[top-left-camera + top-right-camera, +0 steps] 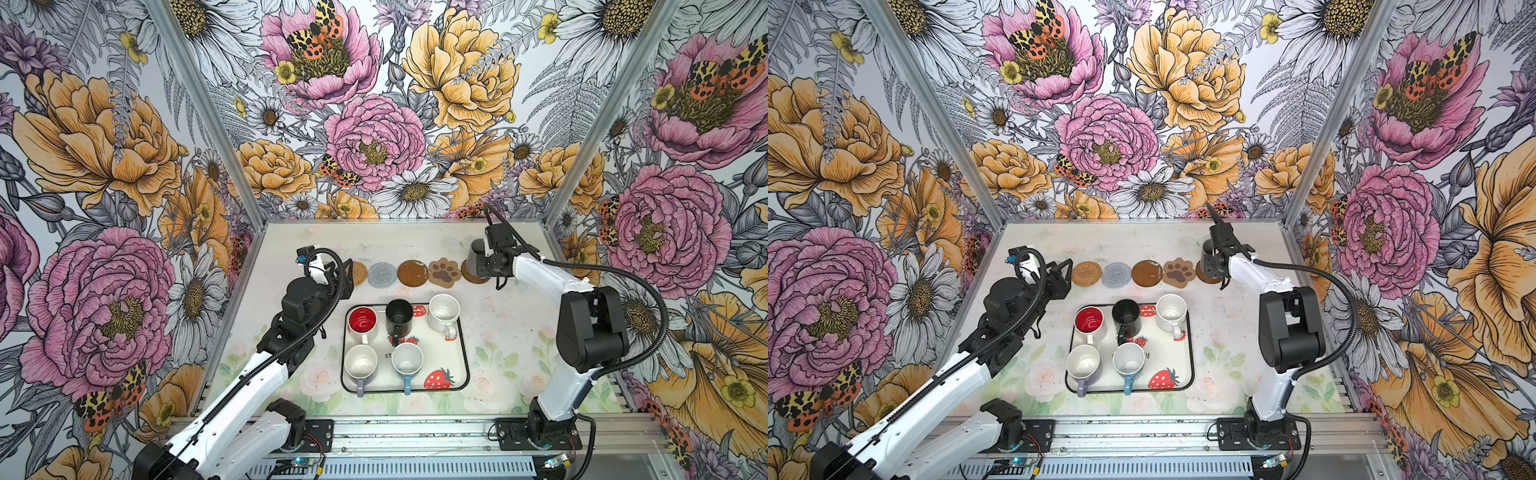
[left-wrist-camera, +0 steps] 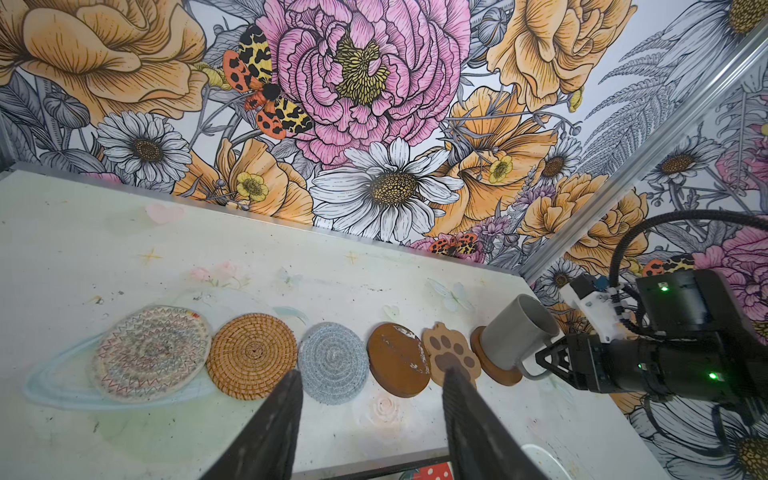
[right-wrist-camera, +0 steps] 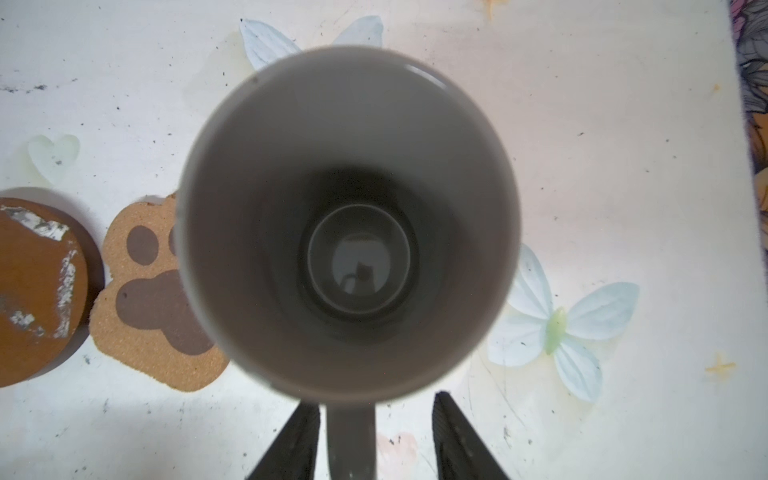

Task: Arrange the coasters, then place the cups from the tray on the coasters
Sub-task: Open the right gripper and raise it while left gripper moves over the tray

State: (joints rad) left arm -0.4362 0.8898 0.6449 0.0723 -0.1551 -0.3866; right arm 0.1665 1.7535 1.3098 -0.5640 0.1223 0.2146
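Right wrist view looks straight down into the grey mug, standing upright just ahead of the right claw. Its handle runs back between the two fingers, which are spread with a clear gap on one side (straddling it, not pinching). From the left wrist view that mug sits on a brown disc coaster. The left claw hangs over the table with its fingers apart and nothing between them. Just beyond its tips is the coaster row: the grey spiral coaster and second brown disc straight ahead, the paw coaster to one side, and the rattan coaster and pale zigzag-stitched coaster to the other. Behind both claws, towards the arm bases, the strawberry tray holds five mugs.
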